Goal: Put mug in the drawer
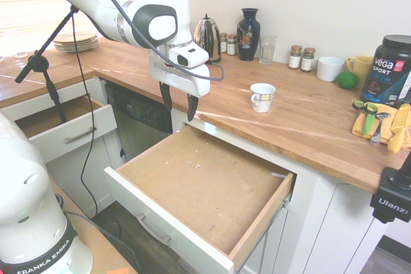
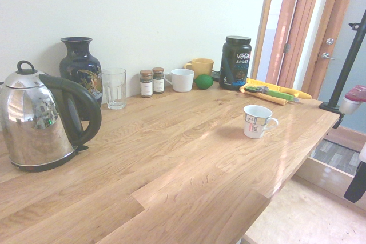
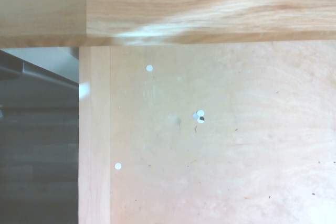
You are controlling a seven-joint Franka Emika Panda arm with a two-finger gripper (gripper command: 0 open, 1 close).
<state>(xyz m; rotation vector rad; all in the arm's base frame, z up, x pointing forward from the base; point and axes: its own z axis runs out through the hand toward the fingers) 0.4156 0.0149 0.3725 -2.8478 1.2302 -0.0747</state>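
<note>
One wide-open, empty claw (image 1: 178,106) over drawer (image 1: 257,222) rear edge, seemingly clear of mug (image 1: 262,97).

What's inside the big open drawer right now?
Nothing but bare plywood: the drawer shows only a few small pale specks on its bottom. The mug stands on the countertop. The drawer's rear strip, under the counter edge, is hidden.

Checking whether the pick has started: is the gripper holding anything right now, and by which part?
Nothing is held. The gripper hangs open and empty above the drawer, while the mug stands untouched on the counter.
</note>
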